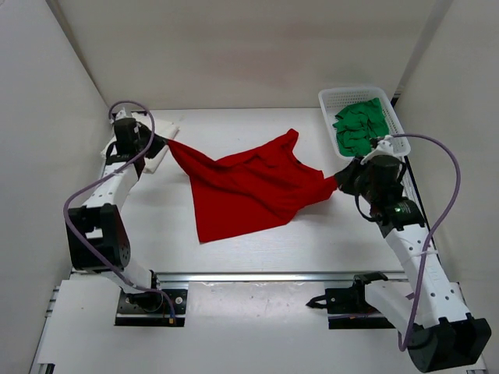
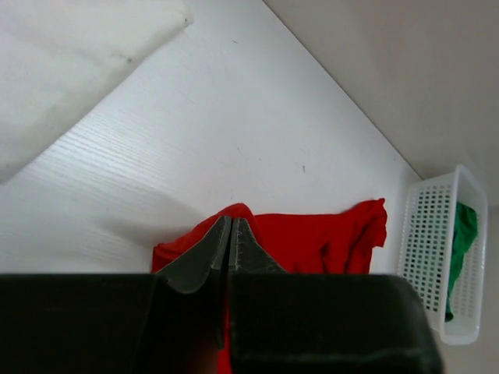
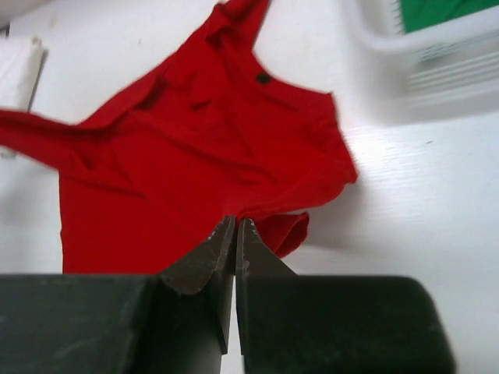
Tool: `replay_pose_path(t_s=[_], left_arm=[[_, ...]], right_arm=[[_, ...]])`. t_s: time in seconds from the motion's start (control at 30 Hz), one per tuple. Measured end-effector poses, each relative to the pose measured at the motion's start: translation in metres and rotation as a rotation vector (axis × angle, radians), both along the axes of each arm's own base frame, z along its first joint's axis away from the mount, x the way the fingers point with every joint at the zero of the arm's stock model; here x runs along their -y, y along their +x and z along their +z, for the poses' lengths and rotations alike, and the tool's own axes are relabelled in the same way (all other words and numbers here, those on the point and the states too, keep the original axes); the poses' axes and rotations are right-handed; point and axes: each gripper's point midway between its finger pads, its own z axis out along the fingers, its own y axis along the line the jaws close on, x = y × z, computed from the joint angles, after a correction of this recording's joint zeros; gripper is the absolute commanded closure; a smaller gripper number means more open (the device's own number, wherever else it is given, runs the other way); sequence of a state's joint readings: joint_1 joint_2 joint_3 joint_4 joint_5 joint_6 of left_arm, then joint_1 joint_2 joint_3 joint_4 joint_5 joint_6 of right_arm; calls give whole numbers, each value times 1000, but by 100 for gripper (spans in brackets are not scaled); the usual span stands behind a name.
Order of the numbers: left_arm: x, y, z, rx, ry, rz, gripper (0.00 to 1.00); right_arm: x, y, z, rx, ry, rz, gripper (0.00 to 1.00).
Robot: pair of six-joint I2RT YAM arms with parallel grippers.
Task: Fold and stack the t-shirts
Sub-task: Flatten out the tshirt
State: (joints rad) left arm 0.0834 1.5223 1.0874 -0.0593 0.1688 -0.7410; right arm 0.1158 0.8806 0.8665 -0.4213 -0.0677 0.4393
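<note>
Stretching between both arms, the red shirt (image 1: pixel 249 187) is spread over the middle of the table (image 1: pixel 327 234). The left gripper (image 1: pixel 162 142) is pinched tight on one end, the right gripper (image 1: pixel 337 184) on the other. The white shirt (image 1: pixel 160 158) lies by the left gripper, and the green shirt (image 1: pixel 360 125) sits in the basket (image 1: pixel 343 95).

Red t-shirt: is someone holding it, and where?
Yes. The left gripper pinches the red t-shirt at its far-left corner, the right gripper at its right edge, beside the basket.
</note>
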Motion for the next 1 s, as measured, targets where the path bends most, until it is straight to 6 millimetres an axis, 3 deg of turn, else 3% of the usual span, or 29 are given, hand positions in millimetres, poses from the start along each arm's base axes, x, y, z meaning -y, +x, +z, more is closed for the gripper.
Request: replay_pose_path(t_s=[0.03,0.13,0.23,0.3,0.37,0.43,0.5,0.57,0.63,0.8,0.9,1.0], left_arm=[[0,3,-5,-17,9,2,100],[8,29,-11,-58,66,-11,85],[38,66,-8,-69,144,-88,69],[56,70,-16,-80,185,-129,48],[72,53,-29,-111,200,-170,45],[75,25,-46,-158,202,-181,46],[70,-7,-58,-187,204,-176,60],[65,-46,-67,-215,212,-168,65],[71,-84,-72,-217,232,-186,76],[105,-164,-90,-235,232,-316,75],[110,-205,-112,-302,215,-338,69],[111,-232,-128,-353,184,-324,63]], right_arm=[[-5,-3,-5,-16,-5,15,100],[-15,-13,-14,-21,-3,50,100],[-15,-27,-43,-57,3,49,100],[-15,-37,-69,-109,6,49,100],[-15,-47,-96,-171,9,50,100],[-17,-54,-114,-217,20,55,100],[-19,-60,-126,-246,25,62,100],[-25,-61,-130,-250,26,75,100],[-33,-62,-131,-242,25,100,100],[-42,-59,-127,-215,13,125,99],[-44,-59,-129,-214,-8,125,100],[-53,-63,-128,-200,-42,147,100]])
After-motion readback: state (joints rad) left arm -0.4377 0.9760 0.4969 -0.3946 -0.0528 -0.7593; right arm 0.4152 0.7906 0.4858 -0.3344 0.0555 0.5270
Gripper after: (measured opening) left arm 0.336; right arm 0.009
